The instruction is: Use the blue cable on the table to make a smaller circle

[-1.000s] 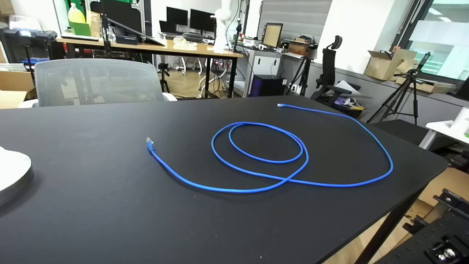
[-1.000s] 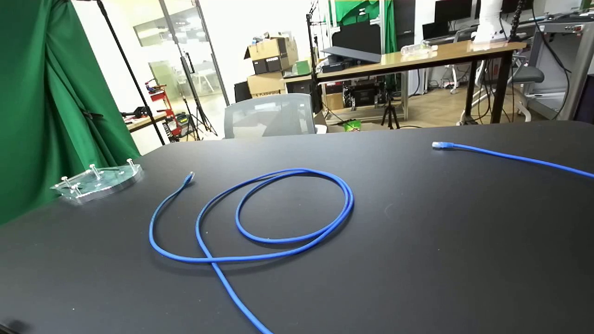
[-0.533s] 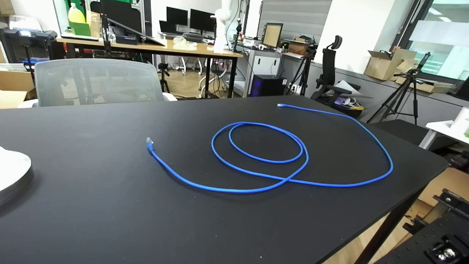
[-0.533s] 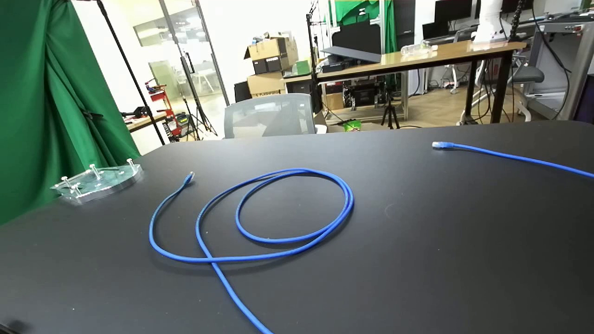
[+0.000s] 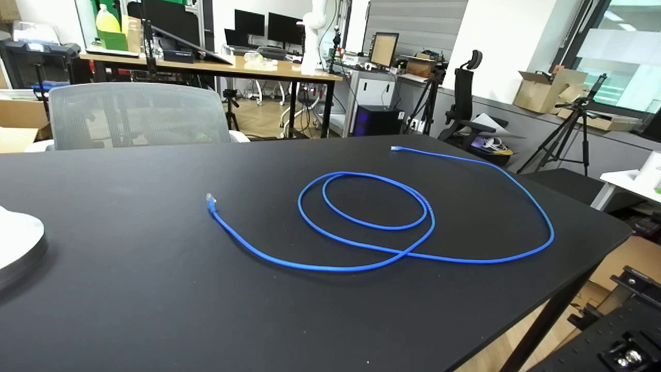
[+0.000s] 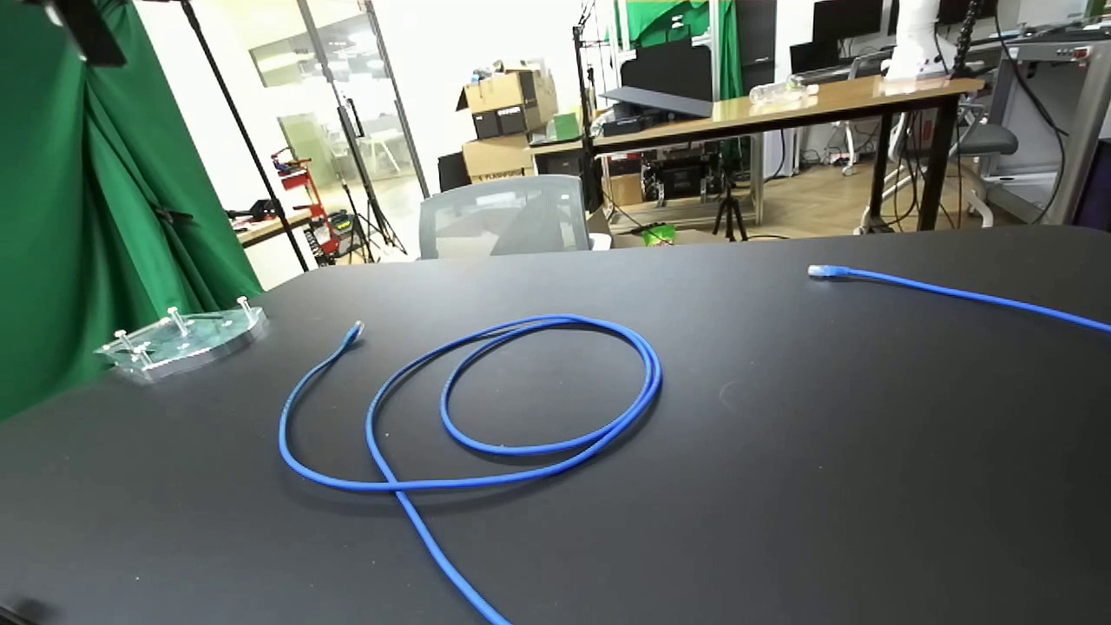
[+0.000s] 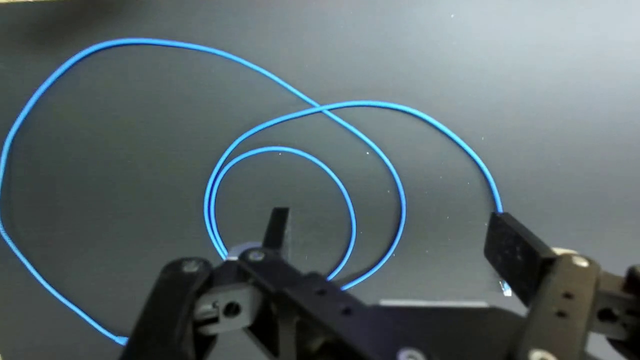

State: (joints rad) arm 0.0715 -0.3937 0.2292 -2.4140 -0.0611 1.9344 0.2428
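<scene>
The blue cable (image 5: 335,268) lies on the black table (image 5: 155,310), wound into a double loop with two long loose tails. Both exterior views show the loop, and in an exterior view one tail of the cable (image 6: 521,450) leaves the picture. In the wrist view my gripper (image 7: 390,222) hangs above the cable (image 7: 370,103), jaws wide apart and nothing between them. One finger (image 7: 278,230) appears over the inner loop; the other covers part of a tail near its plug (image 7: 506,288). A dark blurred piece, apparently of my gripper, shows at an exterior view's top left.
A clear plate with upright bolts (image 6: 182,338) sits at the table's far left in an exterior view. A white rounded object (image 5: 18,237) stands at the left picture edge. Behind the table is a grey mesh chair (image 5: 139,113); a black metal frame (image 5: 609,330) is beside the table's right edge.
A dark piece, apparently of my gripper, has come into the top left corner of an exterior view. The cable lies as before.
</scene>
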